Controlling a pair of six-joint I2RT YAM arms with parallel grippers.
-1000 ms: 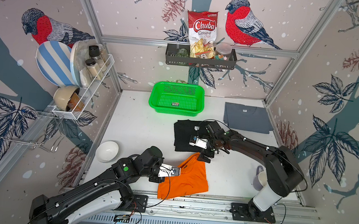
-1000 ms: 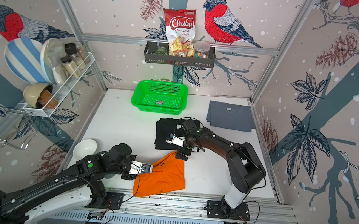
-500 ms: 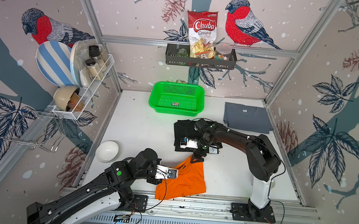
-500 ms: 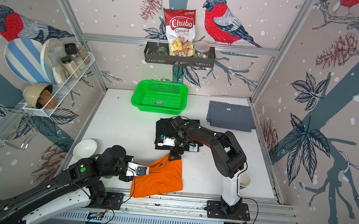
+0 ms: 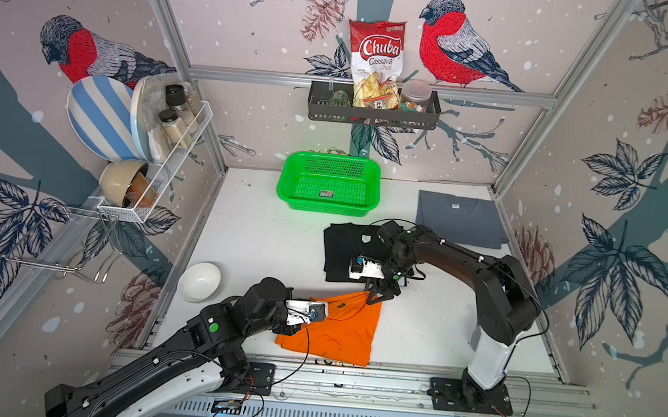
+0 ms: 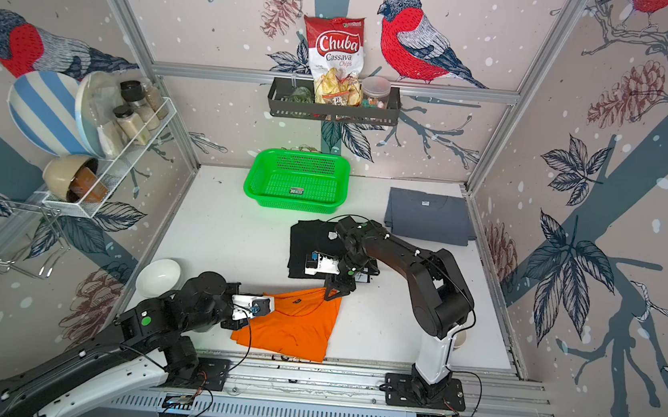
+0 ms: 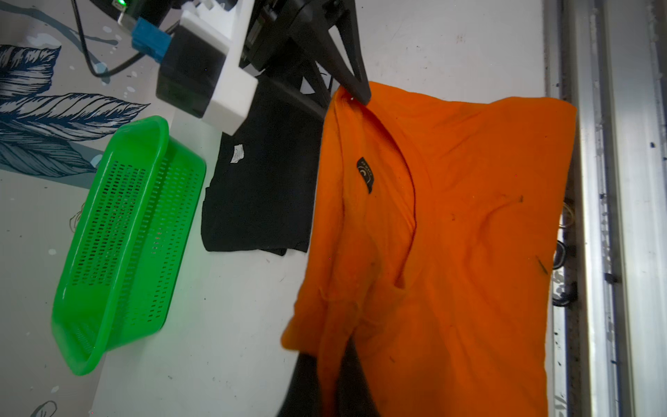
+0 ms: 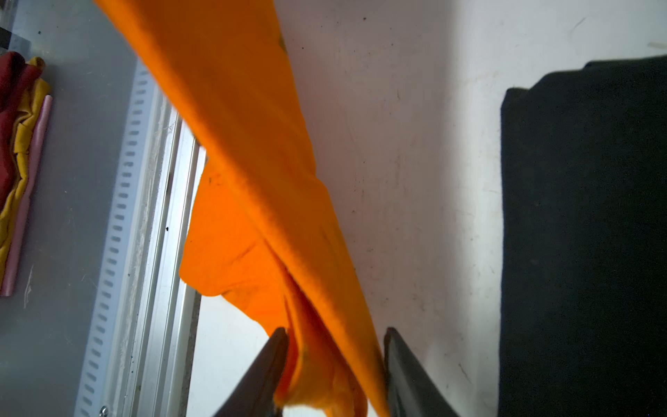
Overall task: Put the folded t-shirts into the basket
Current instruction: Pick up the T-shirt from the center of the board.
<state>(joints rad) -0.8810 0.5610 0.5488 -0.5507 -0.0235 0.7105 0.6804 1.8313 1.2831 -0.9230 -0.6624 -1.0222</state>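
Fabric of the orange t-shirt is seen at the near middle of the table, with its near edge lying along the table's near edge. Its collar edge is turned to the far side, toward the black t-shirt, and its longer side appears to run left to right. That far edge is held up off the table at its left end, so the cloth slopes down toward the near side.

The far-left corner is pinched in the left gripper, whose jaws are closed on a fold of the cloth. The far-right corner is being taken by the right gripper. Its jaws are still closing, and a bunched fold lies between both fingers.

The black t-shirt is laid flat just beyond the orange one, with its white tag toward the far side. Part of it is covered by the right arm. The grey-blue t-shirt is laid flat in the far right corner, its long side running left to right.

The basket is set at the far middle, near the back wall. Its long axis runs left to right, and it is well apart from the orange t-shirt. A white bowl is placed at the near left.
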